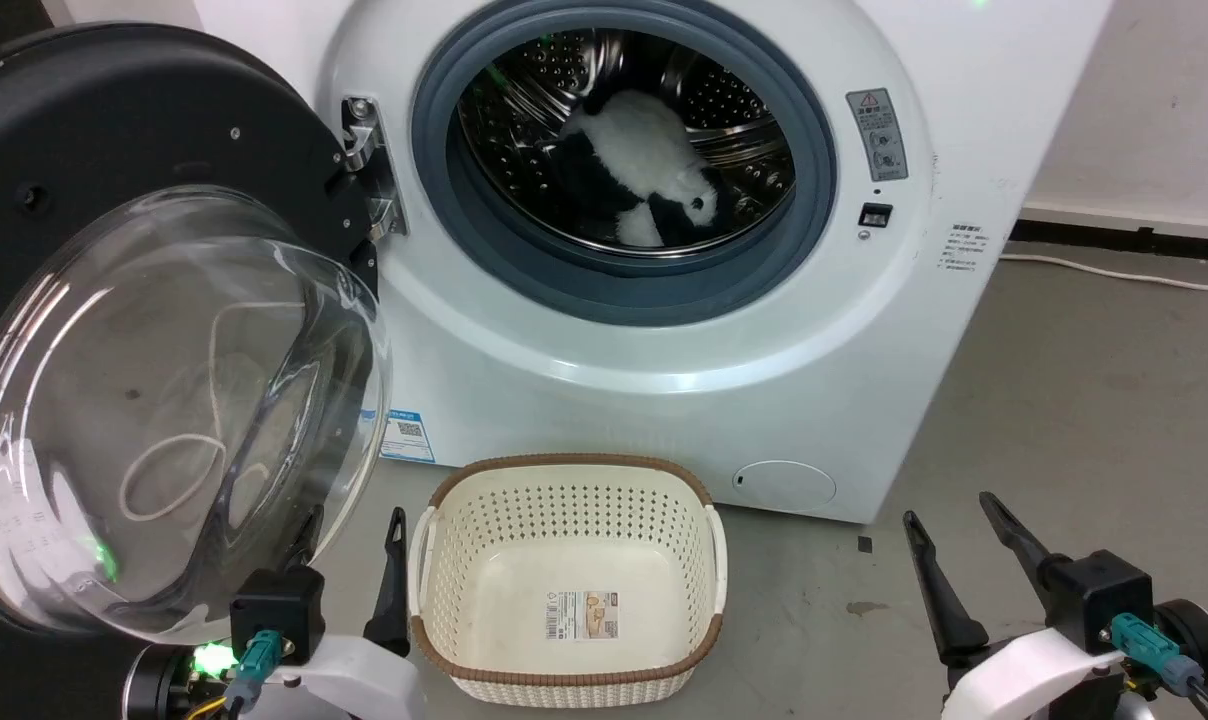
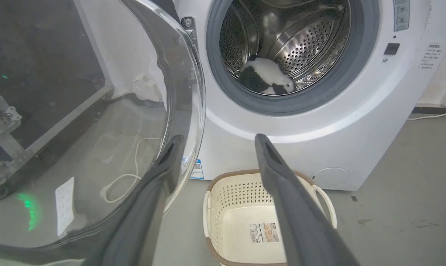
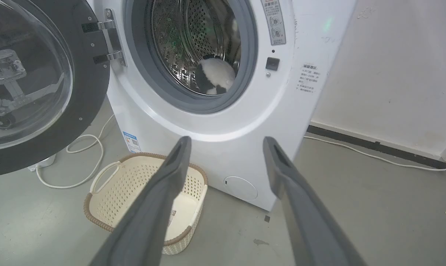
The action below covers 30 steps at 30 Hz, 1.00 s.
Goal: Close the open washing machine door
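Open washing machine door (image 1: 174,330) hangs swung wide at the left of the washing machine (image 1: 664,400). Likely heavy, rigid, hinge-guided. Glass bowl (image 1: 164,440) slick and fragile, so push the black rim (image 1: 114,120). Left tool (image 1: 354,515) and right tool (image 1: 947,506) both spread apart, empty.

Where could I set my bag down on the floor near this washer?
The bare floor right of the washing machine, up to the white cable by the wall, is free. So is the patch between the basket and the right gripper. The left is crowded: the open door hangs out beside the basket.
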{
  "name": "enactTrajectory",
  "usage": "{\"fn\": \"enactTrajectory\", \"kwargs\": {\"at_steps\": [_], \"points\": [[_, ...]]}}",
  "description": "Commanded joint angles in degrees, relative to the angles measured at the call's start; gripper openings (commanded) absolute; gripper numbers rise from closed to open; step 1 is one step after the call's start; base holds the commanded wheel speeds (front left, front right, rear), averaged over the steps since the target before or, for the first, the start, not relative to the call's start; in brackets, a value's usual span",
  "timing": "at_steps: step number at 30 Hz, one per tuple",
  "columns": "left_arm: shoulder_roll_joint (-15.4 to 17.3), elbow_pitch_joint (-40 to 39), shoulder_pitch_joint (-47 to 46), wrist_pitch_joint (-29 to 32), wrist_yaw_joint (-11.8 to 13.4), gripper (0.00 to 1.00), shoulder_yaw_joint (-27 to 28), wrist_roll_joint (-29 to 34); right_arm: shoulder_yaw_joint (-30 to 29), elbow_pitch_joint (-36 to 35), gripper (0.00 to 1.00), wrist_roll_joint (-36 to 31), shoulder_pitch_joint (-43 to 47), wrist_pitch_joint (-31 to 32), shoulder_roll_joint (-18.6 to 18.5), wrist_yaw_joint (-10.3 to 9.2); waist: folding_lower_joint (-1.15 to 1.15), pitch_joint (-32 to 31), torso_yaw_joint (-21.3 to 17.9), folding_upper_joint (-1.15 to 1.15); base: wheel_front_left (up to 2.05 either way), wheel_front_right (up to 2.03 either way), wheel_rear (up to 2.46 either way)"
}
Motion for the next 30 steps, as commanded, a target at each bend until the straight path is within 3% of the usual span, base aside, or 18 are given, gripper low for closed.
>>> {"fn": "enactTrajectory", "kwargs": {"at_steps": [1,20,30], "points": [[0.00,0.02,0.00,-0.47,0.06,1.00,-0.05,-0.17,-0.08,0.13,1.00,0.52,0.25,-0.61,-0.12,0.00,0.00,-0.01,0.10,0.00,0.00,0.00,0.00],[0.21,0.64,0.26,-2.75,-0.30,1.00,-0.83,-0.34,0.77,0.80,1.00,0.32,1.18,-2.89,-0.12,0.01,0.00,-0.66,5.88,0.00,0.00,0.00,0.00],[0.16,-0.60,1.36,-4.18,0.75,1.00,-0.17,-0.87,4.74,2.70,1.00,1.07,-1.10,-4.32,-1.42,0.01,0.00,0.22,9.40,0.00,0.00,0.00,0.00]]}}
